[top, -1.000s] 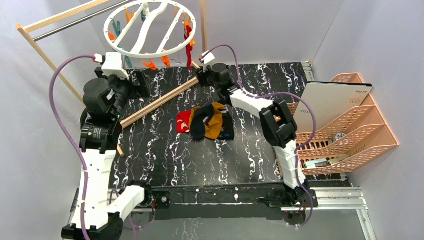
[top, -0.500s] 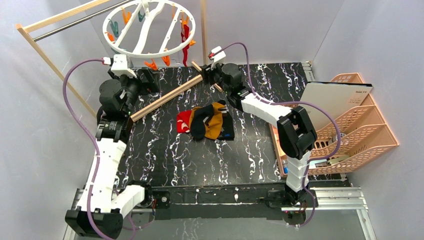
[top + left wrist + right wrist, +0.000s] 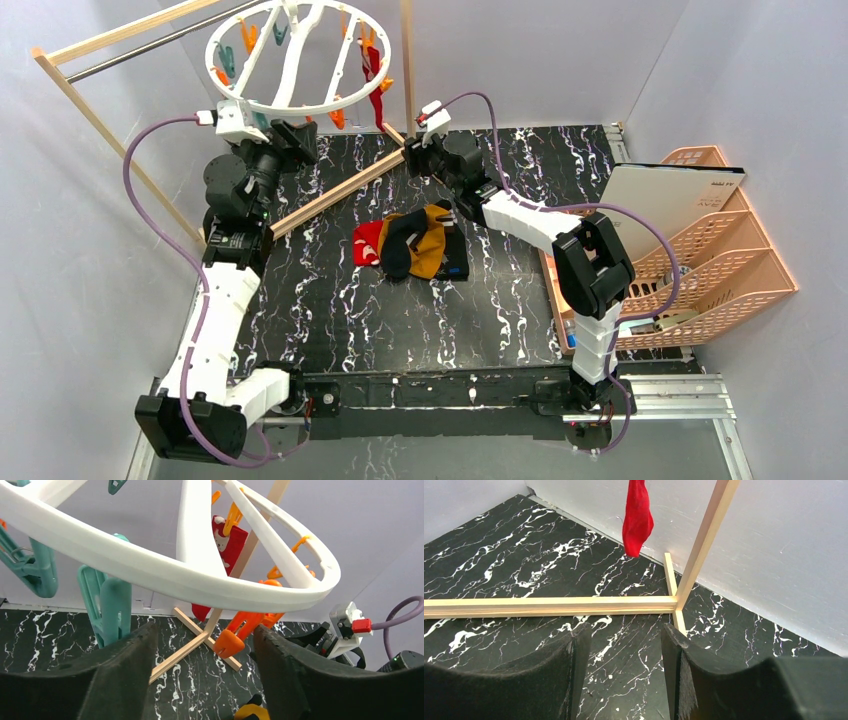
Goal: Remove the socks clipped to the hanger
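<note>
The hanger [image 3: 290,60] is a white ring hanging over the table's back left, fringed with orange and teal clips. One red sock [image 3: 374,75] still hangs clipped at its right side; it also shows in the left wrist view as red sock [image 3: 227,545] and in the right wrist view as red sock [image 3: 637,515]. My left gripper [image 3: 293,140] sits just under the ring's near rim [image 3: 150,575], open, with an orange clip [image 3: 230,642] above its gap [image 3: 202,650]. My right gripper [image 3: 418,152] is open and empty [image 3: 624,645], below and right of the hanging sock. Red, black and mustard socks [image 3: 410,243] lie piled mid-table.
A wooden-framed rack holds the ring; its base bar [image 3: 330,198] crosses the table diagonally and its upright [image 3: 407,60] stands beside the red sock. Peach wire baskets [image 3: 700,270] and a white board [image 3: 660,200] line the right edge. A dark flat item [image 3: 455,265] lies under the sock pile.
My left arm has stretched forward until its gripper sits under the ring's near rim, jaws narrower. My right gripper shifted a little right and its elbow swung outward.
</note>
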Available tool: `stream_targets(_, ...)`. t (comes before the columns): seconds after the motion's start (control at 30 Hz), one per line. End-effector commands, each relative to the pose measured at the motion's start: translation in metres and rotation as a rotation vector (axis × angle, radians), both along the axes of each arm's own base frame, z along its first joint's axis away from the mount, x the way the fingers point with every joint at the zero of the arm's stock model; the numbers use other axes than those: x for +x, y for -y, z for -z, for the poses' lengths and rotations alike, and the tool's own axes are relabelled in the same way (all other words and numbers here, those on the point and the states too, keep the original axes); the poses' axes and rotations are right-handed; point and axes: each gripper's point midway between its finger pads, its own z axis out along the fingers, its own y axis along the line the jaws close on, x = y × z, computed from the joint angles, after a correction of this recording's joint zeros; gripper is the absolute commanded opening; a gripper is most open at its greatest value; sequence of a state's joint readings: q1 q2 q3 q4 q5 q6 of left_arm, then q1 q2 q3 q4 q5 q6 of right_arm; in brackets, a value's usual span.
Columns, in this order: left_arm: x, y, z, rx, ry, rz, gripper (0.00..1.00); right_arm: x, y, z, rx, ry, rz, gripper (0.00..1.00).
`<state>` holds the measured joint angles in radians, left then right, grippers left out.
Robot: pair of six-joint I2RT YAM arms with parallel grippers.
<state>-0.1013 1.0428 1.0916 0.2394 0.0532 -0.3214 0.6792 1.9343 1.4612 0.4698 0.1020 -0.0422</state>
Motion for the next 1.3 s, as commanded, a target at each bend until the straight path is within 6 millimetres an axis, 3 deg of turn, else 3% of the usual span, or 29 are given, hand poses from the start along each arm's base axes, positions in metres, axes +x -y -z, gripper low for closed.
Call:
stream_targets(0.0, 0.003, -0.004, -0.016, -0.047, 0.065, -0.012, 0.61, -0.004, 0.006, -0.04, 0.045, 0.079, 0.008, 0.61)
stream_targets(0.13, 0.006, -0.005, -0.016, -0.065, 0.071, -0.004, 0.46, -0.004, 0.007, -0.039, 0.043, 0.078, 0.011, 0.61)
stream_targets(0.23, 0.006, -0.008, -0.016, -0.069, 0.072, -0.008, 0.43, -0.004, 0.006, -0.038, 0.042, 0.078, 0.011, 0.61)
stream_targets(0.87, -0.021, -0.057, -0.016, 0.04, 0.024, -0.21, 0.43, -0.006, 0.002, -0.032, 0.04, 0.055, -0.013, 0.61)
stream_targets(1.27, -0.013, -0.089, -0.02, 0.129, -0.015, -0.374, 0.44, -0.012, 0.003, -0.031, 0.039, 0.048, -0.023, 0.61)
